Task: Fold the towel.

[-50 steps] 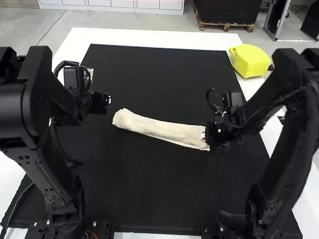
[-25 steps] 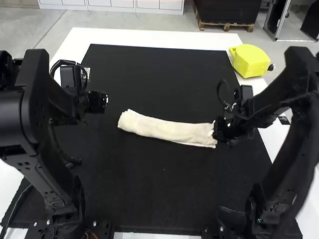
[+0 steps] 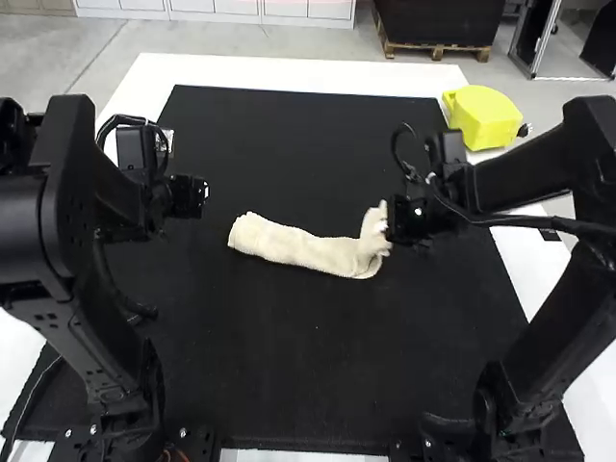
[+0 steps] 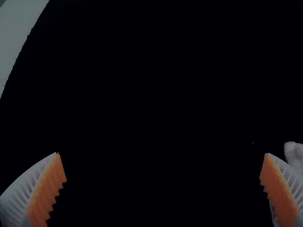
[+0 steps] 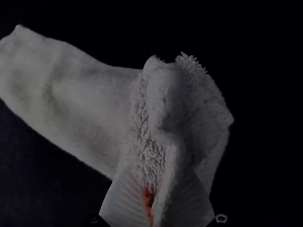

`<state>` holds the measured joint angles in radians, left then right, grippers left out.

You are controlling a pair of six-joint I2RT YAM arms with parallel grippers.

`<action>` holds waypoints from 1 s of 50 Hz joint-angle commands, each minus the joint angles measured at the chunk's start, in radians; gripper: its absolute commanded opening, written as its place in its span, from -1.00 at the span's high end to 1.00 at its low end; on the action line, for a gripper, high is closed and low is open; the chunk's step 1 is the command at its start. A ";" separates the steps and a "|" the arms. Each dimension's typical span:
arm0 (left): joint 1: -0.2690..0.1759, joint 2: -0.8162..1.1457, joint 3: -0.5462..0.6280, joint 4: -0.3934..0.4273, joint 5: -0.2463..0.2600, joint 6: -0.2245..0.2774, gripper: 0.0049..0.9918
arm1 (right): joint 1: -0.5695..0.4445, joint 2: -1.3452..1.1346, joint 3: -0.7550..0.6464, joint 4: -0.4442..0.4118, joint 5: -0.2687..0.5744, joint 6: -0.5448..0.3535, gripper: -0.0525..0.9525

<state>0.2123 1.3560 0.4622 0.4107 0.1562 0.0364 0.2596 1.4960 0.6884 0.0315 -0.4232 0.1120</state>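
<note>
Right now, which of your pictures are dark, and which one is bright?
High view: bright, the fluffy cream towel pale against the flat black mat; left wrist view: very dark, though orange ribbed finger pads stand out; right wrist view: dim, but the towel's loops show.

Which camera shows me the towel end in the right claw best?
The right wrist view: it shows the towel end up close, pinched in the right claw. The high view shows it smaller, lifted at the claw; the left wrist view has a scrap of towel, apparently the other end.
</note>
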 commanded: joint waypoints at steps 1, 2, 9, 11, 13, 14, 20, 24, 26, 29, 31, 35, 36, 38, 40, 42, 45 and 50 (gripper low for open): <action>0.013 -0.018 0.001 0.008 -0.020 -0.010 -0.94 | 0.092 -0.002 0.060 0.033 -0.003 0.060 0.95; 0.013 -0.018 0.000 0.008 -0.020 -0.010 -0.94 | 0.101 0.001 0.063 0.038 -0.002 0.063 0.95; 0.012 -0.018 -0.013 0.010 -0.029 -0.012 -0.94 | 0.181 0.053 0.099 0.076 0.011 0.091 0.95; 0.013 -0.018 -0.016 0.011 -0.029 -0.012 -0.94 | 0.202 0.072 0.109 0.091 0.014 0.097 0.95; 0.013 -0.018 -0.019 0.013 -0.030 -0.013 -0.94 | 0.221 0.092 0.123 0.100 0.014 0.100 0.95; 0.013 -0.018 -0.020 0.014 -0.030 -0.015 -0.94 | 0.231 0.104 0.131 0.104 0.014 0.103 0.95; 0.015 -0.018 -0.031 0.019 -0.044 -0.021 -0.94 | 0.283 0.167 0.175 0.125 0.015 0.121 0.95; 0.024 -0.018 -0.037 0.025 -0.046 -0.021 -0.94 | 0.314 0.208 0.207 0.145 0.020 0.126 0.95; 0.033 -0.018 -0.040 0.030 -0.046 -0.021 -0.94 | 0.328 0.230 0.223 0.148 0.021 0.126 0.95; 0.048 -0.018 -0.046 0.039 -0.046 -0.023 -0.94 | 0.346 0.265 0.253 0.151 0.021 0.126 0.95; 0.058 -0.018 -0.051 0.045 -0.046 -0.023 -0.94 | 0.359 0.285 0.267 0.156 0.021 0.126 0.95; 0.078 -0.018 -0.059 0.051 -0.044 -0.020 -0.94 | 0.382 0.326 0.298 0.166 0.029 0.126 0.95; 0.081 -0.018 -0.062 0.053 -0.043 -0.020 -0.94 | 0.388 0.336 0.307 0.168 0.031 0.126 0.94; 0.088 -0.018 -0.066 0.059 -0.043 -0.020 -0.94 | 0.397 0.356 0.323 0.169 0.035 0.126 0.95; 0.095 -0.018 -0.076 0.069 -0.041 -0.016 -0.94 | 0.409 0.377 0.338 0.174 0.037 0.126 0.95; 0.099 -0.018 -0.082 0.076 -0.040 -0.015 -0.94 | 0.418 0.392 0.353 0.176 0.040 0.126 0.95; 0.102 -0.018 -0.091 0.082 -0.040 -0.013 -0.94 | 0.431 0.420 0.378 0.176 0.040 0.127 0.95; 0.104 -0.018 -0.103 0.094 -0.038 -0.010 -0.94 | 0.448 0.466 0.425 0.176 0.041 0.135 0.95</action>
<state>0.3069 1.3563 0.3710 0.4881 0.1223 0.0250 0.6834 1.9335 1.0515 0.1974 -0.3923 0.2321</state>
